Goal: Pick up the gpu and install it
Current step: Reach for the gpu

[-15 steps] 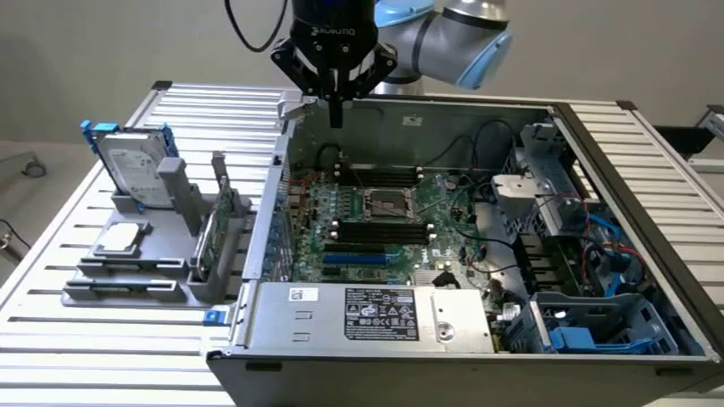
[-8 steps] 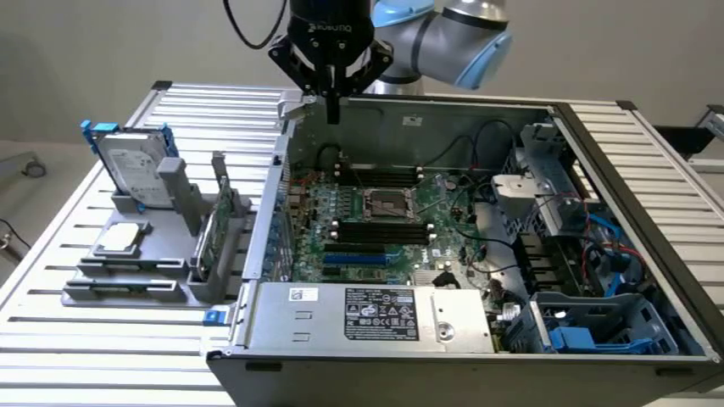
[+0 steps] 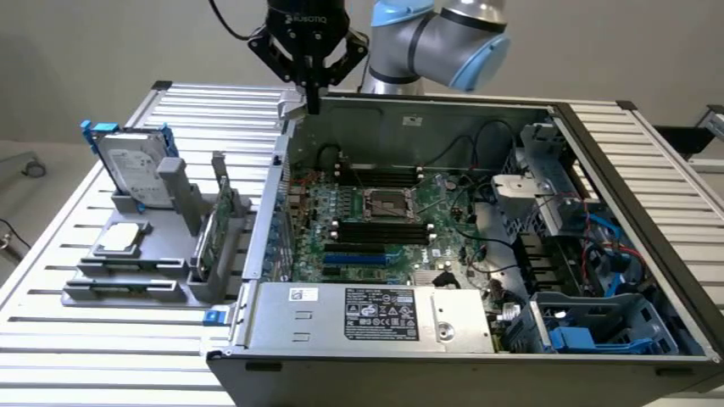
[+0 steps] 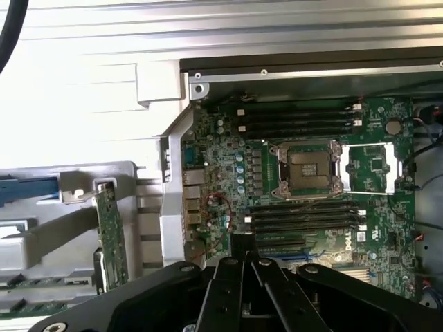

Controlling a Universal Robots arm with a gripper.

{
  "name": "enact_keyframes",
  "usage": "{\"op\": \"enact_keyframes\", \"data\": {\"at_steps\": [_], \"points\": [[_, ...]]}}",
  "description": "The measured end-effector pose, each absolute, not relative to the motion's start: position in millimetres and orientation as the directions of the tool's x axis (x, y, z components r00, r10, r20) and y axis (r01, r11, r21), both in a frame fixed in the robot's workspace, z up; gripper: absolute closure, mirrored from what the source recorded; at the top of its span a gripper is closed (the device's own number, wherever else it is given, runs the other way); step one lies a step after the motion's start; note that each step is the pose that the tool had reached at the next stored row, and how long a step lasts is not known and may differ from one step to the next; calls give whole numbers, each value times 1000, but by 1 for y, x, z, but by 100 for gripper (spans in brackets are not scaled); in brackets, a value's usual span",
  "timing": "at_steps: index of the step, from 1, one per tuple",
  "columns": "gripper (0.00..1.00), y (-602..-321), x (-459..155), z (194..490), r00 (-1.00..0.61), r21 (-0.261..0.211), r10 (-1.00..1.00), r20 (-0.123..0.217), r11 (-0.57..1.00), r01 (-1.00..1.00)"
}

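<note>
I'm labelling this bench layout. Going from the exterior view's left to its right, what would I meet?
From the left: hard drive in blue bracket → gpu → CPU socket on the motherboard → blue drive tray.

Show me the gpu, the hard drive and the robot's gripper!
gpu (image 4: 111, 232): wrist view, on its green circuit board.
hard drive (image 3: 128, 165): exterior view, on its silver face.
gripper (image 3: 314, 103): exterior view, at its closed fingertips.
</note>
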State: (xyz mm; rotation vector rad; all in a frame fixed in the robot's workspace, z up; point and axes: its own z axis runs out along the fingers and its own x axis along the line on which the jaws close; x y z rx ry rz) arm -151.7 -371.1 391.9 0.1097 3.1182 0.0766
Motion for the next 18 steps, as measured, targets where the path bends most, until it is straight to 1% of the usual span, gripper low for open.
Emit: {"op": "enact_keyframes", "data": {"at_steps": [18], "points": [[89, -356, -233, 383, -997, 50, 71, -19, 996, 70]]}}
